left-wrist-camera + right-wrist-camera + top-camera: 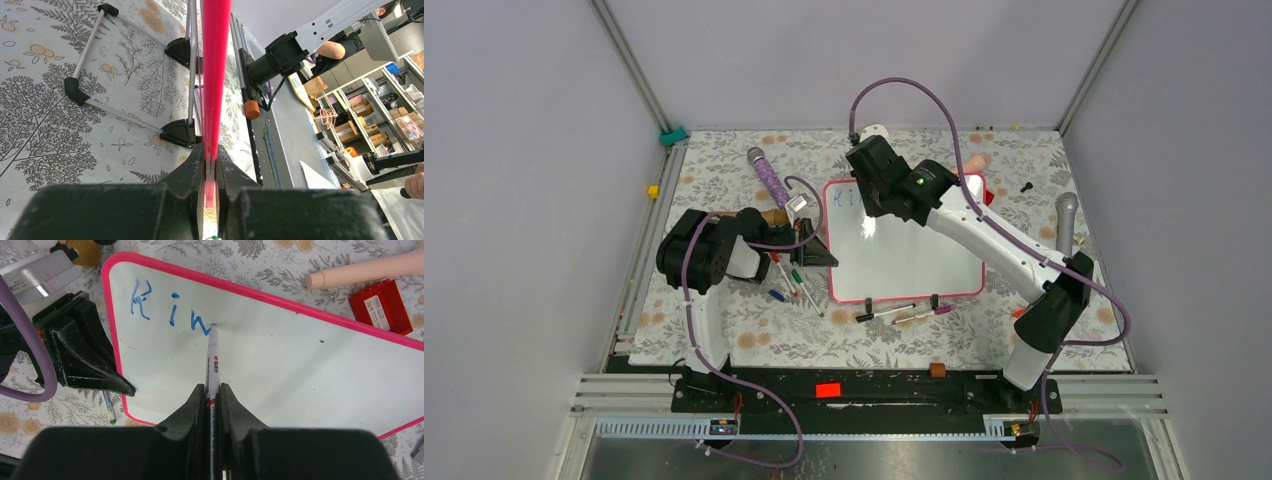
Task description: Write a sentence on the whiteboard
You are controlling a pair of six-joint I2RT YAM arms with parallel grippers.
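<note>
The whiteboard (909,260) stands tilted mid-table, glossy white with a pink-red rim; it also shows in the right wrist view (300,370). Blue letters "Kin" (170,310) stand at its top left. My right gripper (213,390) is shut on a white marker (214,360) whose tip touches the board just after the "n". My left gripper (211,165) is shut on the board's left rim (216,75), seen edge-on; in the top view it (822,250) sits at the board's left edge.
Two black clip feet (934,300) and loose markers (904,315) lie at the board's near edge. More pens (789,280) lie left of it. A purple microphone (769,180), a grey microphone (1065,225), a red block (381,305) and a wooden dowel (365,270) lie around.
</note>
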